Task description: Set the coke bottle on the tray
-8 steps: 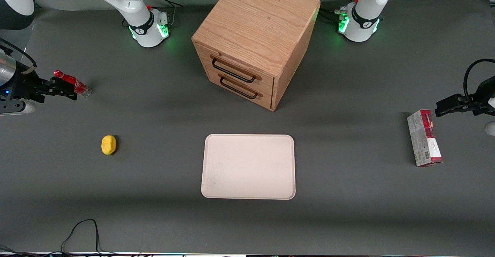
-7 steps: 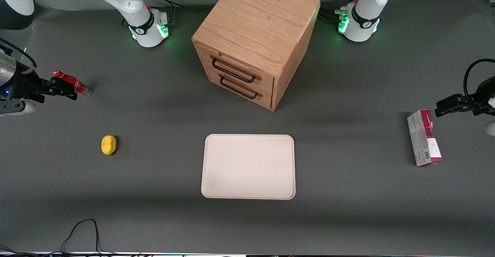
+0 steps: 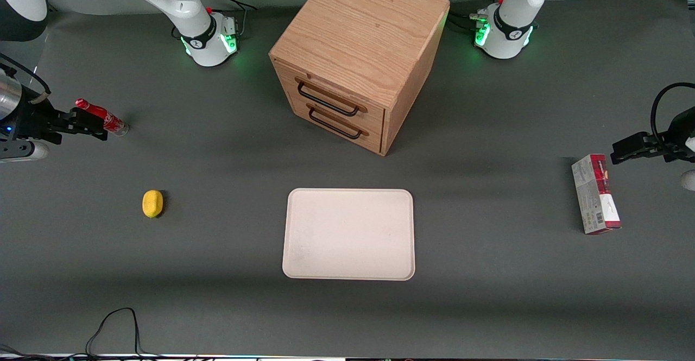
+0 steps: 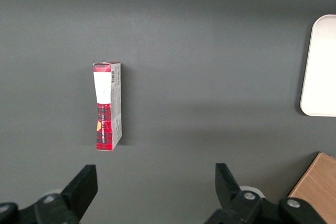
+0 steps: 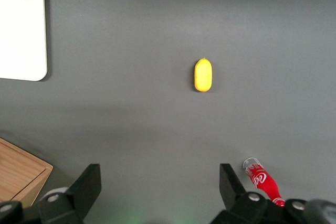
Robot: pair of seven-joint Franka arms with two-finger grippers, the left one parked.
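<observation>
The coke bottle (image 3: 106, 117), small and red with a white script logo and a clear base, stands on the table toward the working arm's end. It also shows in the right wrist view (image 5: 262, 181). My right gripper (image 3: 93, 125) hovers right beside it, open and empty. In the right wrist view the gripper (image 5: 159, 176) has its jaws wide apart over bare table, and the bottle lies just outside one finger (image 5: 229, 180), not between them. The cream-beige tray (image 3: 348, 234) lies flat near the table's middle, nearer the front camera than the bottle, and its corner shows in the right wrist view (image 5: 22, 30).
A yellow lump (image 3: 152, 203) lies between bottle and tray, nearer the front camera. A wooden drawer cabinet (image 3: 358, 51) stands above the tray in the front view. A red-and-grey carton (image 3: 595, 194) lies toward the parked arm's end. A black cable (image 3: 117, 325) loops at the table's front edge.
The right gripper has barely shifted, a touch farther left in the front view. The bottle and everything else have stayed put.
</observation>
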